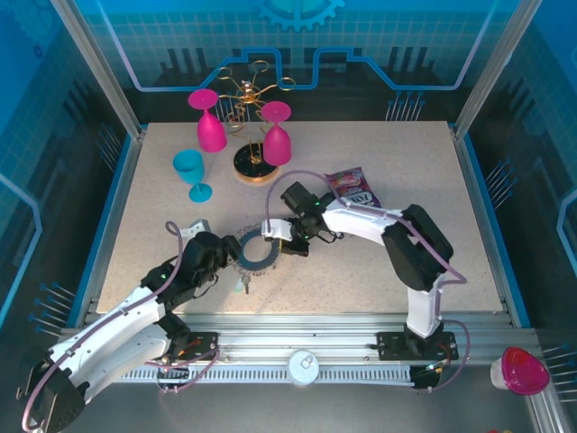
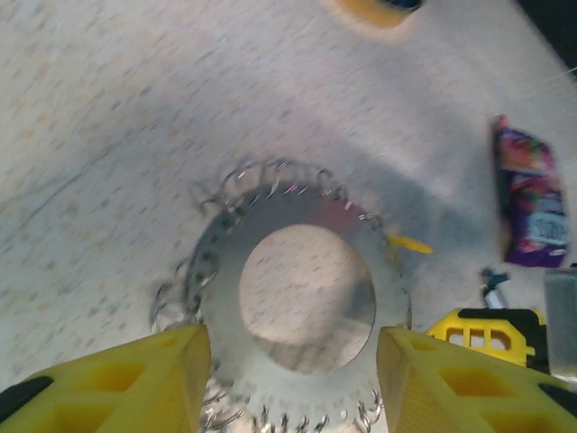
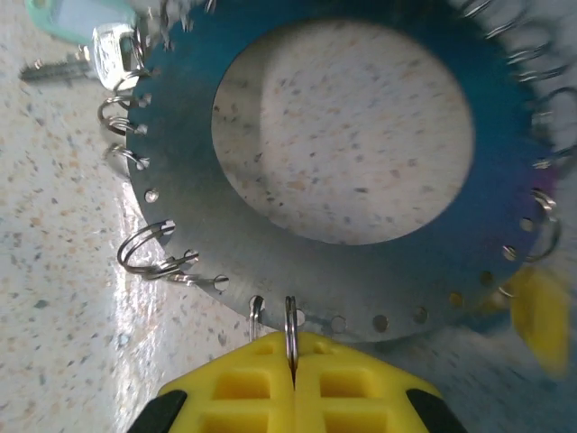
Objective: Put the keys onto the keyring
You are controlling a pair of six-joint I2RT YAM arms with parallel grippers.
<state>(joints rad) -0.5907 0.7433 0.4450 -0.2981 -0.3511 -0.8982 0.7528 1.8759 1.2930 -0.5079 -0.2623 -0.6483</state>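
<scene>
Right gripper (image 3: 293, 365) with jaws closed, left gripper (image 2: 293, 374) open and empty, both low over the table (image 1: 388, 271). The keyring (image 3: 180, 212) lies flat between them, one wire loop (image 3: 290, 325) pinched by the right. Advisable: hold that loop steady while threading the green-tagged key (image 3: 108, 45) at the rim.

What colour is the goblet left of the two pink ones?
The goblet is turquoise blue, best seen in the top external view.

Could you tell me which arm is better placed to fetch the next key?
Left, probably: the left gripper stands open and empty over the flat grey metal keyring, free to move off. The right gripper is shut on one of its wire loops.
</scene>
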